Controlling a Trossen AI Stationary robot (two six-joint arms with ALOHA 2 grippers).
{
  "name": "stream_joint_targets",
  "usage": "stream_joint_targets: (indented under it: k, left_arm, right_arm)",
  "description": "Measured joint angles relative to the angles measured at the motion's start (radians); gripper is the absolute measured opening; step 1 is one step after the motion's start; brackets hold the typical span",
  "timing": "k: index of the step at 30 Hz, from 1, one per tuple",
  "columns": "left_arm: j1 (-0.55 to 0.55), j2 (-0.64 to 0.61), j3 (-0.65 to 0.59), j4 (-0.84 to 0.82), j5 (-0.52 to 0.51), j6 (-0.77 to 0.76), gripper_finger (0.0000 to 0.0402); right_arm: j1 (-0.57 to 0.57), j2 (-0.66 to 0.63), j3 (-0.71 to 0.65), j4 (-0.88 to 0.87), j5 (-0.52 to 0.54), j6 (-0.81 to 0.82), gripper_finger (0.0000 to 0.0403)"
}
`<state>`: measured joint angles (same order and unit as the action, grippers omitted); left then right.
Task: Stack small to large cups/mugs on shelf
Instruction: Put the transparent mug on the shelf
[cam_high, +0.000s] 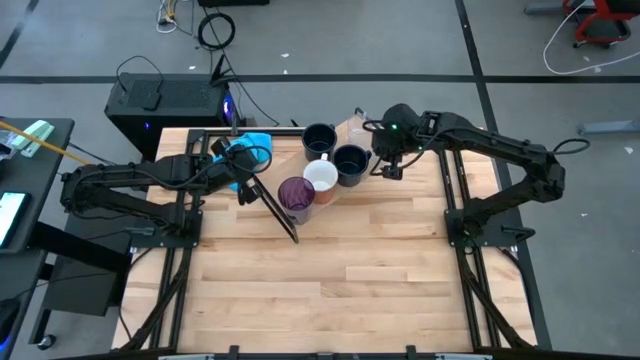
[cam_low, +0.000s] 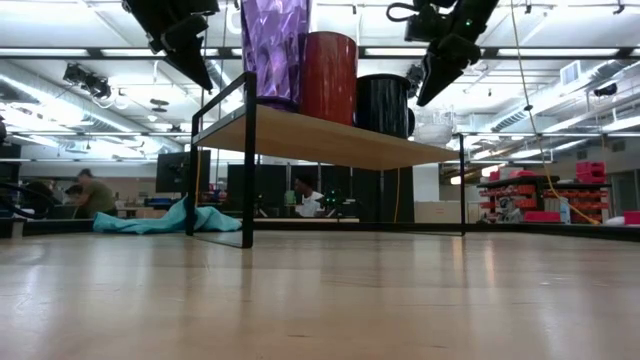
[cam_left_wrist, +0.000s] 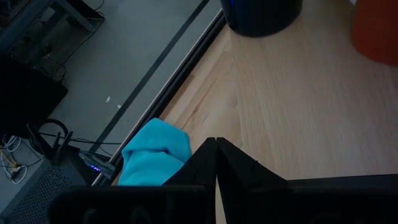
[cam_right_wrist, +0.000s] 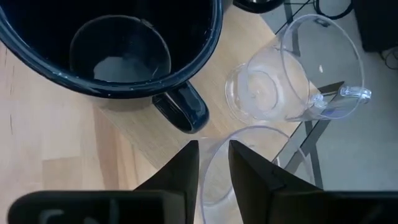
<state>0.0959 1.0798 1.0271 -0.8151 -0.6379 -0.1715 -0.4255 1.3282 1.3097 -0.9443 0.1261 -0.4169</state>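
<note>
The shelf (cam_low: 330, 135) stands on the table with the cups in a row on it: a purple tumbler (cam_high: 296, 195), a white mug with a red outside (cam_high: 321, 177), a dark navy mug (cam_high: 351, 163) and a second navy mug (cam_high: 318, 138). Two clear cups (cam_right_wrist: 280, 81) (cam_right_wrist: 273, 138) stand at the shelf's far end beside the navy mug's handle (cam_right_wrist: 180, 109). My right gripper (cam_right_wrist: 214, 165) hangs over the nearer clear cup's rim, fingers slightly apart and empty. My left gripper (cam_high: 245, 190) is shut and empty above the shelf's other end, near the tumbler.
A bright blue cloth (cam_high: 250, 150) lies on the table at the far left, behind the shelf's black frame end (cam_high: 275, 212). A black box (cam_high: 165, 105) stands beyond the table's far edge. Bare planks (cam_high: 330, 290) fill the table's near half.
</note>
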Motion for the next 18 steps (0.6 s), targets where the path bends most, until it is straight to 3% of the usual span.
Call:
stream_joint_targets:
  k: [18]
  left_arm:
    - [0.0, -0.042, 0.0, -0.02, 0.0, 0.013, 0.0015]
  right_arm:
    - [0.03, -0.134, 0.0, -0.044, -0.021, 0.091, 0.0096]
